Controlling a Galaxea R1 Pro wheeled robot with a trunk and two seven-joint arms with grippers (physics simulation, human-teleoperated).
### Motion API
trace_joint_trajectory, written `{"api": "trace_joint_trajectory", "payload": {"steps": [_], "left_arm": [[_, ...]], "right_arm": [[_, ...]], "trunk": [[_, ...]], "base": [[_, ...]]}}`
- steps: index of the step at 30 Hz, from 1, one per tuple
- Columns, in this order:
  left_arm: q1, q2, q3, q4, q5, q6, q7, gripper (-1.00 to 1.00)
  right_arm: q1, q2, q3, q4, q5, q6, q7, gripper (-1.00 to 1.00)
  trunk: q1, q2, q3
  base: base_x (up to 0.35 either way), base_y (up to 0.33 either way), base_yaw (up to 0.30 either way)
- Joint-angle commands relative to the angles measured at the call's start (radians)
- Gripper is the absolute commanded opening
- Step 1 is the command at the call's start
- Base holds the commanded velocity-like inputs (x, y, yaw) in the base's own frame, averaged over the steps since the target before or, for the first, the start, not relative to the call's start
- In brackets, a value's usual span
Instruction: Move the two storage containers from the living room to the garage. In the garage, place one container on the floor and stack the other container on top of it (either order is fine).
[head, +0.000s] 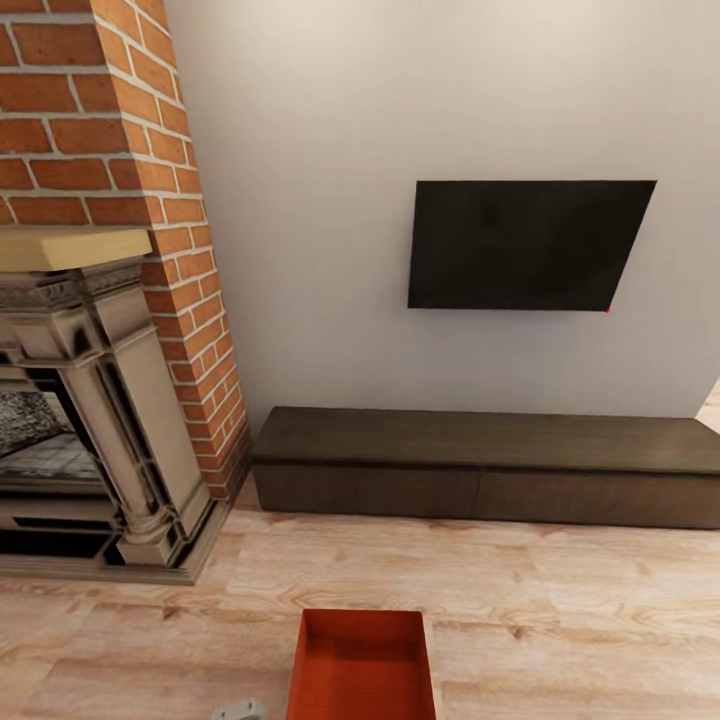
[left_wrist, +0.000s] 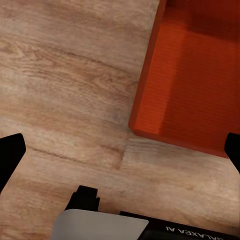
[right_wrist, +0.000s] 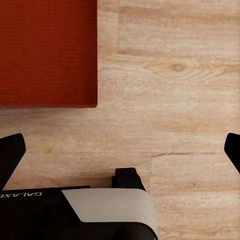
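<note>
Clearly, the robot stands in the living room, facing a white wall with a black TV (head: 530, 245), a low dark-wood bench (head: 480, 465) under it and a brick fireplace (head: 100, 300) at the left. One bin (head: 362, 665) lies on the wood floor (head: 560, 600) directly in front of the robot, between its two arms, probably so that both arms can reach it from the sides. It is orange-red, rectangular and shallow, with thin walls, no lid and a finely ribbed bottom.

In the left wrist view the left gripper (left_wrist: 120, 150) hangs over bare planks just beside a corner of the bin (left_wrist: 190, 75); its dark fingers are far apart and hold nothing. The right gripper (right_wrist: 120, 150) is also wide open and empty, with the bin (right_wrist: 47, 50) near it. Neither touches the bin. I judge the pickup is not yet begun. The planks are pale, with visible grain and knots.
</note>
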Motion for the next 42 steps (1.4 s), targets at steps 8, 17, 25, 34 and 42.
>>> {"api": "trace_joint_trajectory", "payload": {"steps": [8,17,25,34,42], "left_arm": [[-0.001,0.0,0.003,0.001,0.006,-0.004,0.001,1.0],[-0.001,0.0,0.004,0.001,0.006,-0.004,0.001,1.0],[-0.001,0.0,0.002,0.0,0.006,-0.004,0.001,1.0],[-0.001,0.0,0.003,0.001,0.006,-0.004,0.002,1.0],[-0.001,0.0,0.002,0.001,0.006,-0.004,0.004,1.0]], "right_arm": [[-0.001,0.001,0.01,0.002,-0.01,-0.005,-0.001,1.0],[-0.001,0.001,0.01,0.002,-0.01,-0.005,-0.001,1.0],[-0.001,0.001,0.01,0.002,-0.01,-0.005,-0.001,1.0],[-0.001,0.001,0.01,0.002,-0.01,-0.005,-0.001,1.0],[-0.001,0.001,0.01,0.002,-0.01,-0.005,-0.001,1.0]], "trunk": [[0.0,-0.001,-0.001],[0.0,-0.001,-0.001],[0.0,-0.001,-0.001],[0.0,-0.001,-0.001],[0.0,-0.001,-0.001]], "base": [[0.09,0.049,0.0],[0.223,0.099,0.0],[0.028,0.006,0.0],[0.001,0.0,0.0],[0.0,0.0,0.0]]}}
